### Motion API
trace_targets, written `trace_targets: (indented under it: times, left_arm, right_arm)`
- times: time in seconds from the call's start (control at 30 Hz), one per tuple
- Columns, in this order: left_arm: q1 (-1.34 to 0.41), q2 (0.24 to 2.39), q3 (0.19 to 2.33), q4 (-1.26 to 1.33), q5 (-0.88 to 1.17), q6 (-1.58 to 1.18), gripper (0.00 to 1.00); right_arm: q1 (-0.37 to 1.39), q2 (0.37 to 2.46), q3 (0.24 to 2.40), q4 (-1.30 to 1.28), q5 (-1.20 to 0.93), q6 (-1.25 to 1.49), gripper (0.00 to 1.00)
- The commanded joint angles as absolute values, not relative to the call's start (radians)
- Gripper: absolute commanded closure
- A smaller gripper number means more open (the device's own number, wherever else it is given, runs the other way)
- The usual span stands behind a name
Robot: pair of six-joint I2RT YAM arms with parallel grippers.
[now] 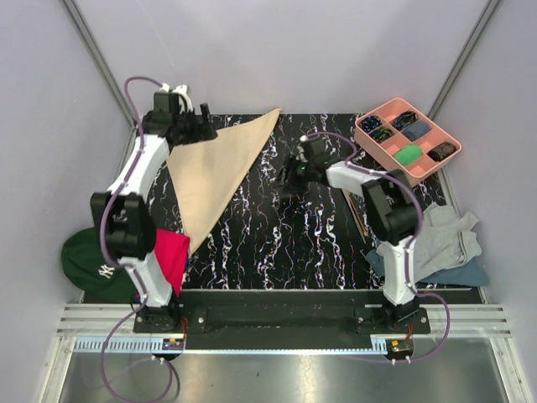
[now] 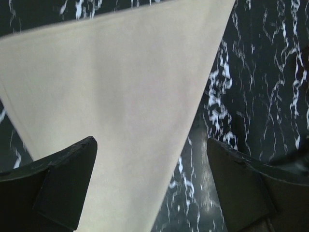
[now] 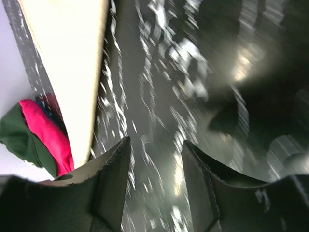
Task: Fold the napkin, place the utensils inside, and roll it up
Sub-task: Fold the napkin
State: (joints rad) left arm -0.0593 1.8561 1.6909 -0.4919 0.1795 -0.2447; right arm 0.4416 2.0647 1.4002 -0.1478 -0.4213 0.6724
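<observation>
One broad marbled mat [image 1: 277, 243], and on its left side the napkin [image 1: 214, 172] lies flat, folded into a triangle, ready for utensils, which I can't pick out. Left gripper [image 1: 197, 126] hovers over its far corner, jaws wide, gripping nothing. Right gripper [image 1: 294, 172] is mid-mat, jaws partway apart, empty.
</observation>
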Motion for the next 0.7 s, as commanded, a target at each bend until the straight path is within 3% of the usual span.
trace_targets:
  times: [0.0,0.3,0.47,0.67]
  left_arm:
    - [-0.043,1.624,1.482,-0.469,0.147,-0.275,0.01]
    - [-0.109,1.349,1.296,-0.514,0.158,-0.184,0.01]
    - [-0.109,1.307,1.259,-0.512,0.089,-0.158,0.01]
    - [-0.109,1.305,1.261,-0.515,0.161,-0.175,0.01]
  right_arm:
    - [0.489,2.192,1.549,-0.026,-0.502,0.805,0.46]
    - [0.532,2.376,1.696,0.067,-0.463,0.977,0.49]
    - [0.545,2.453,1.758,0.071,-0.436,1.034,0.53]
    - [0.561,2.506,1.804,0.069,-0.407,1.071,0.55]
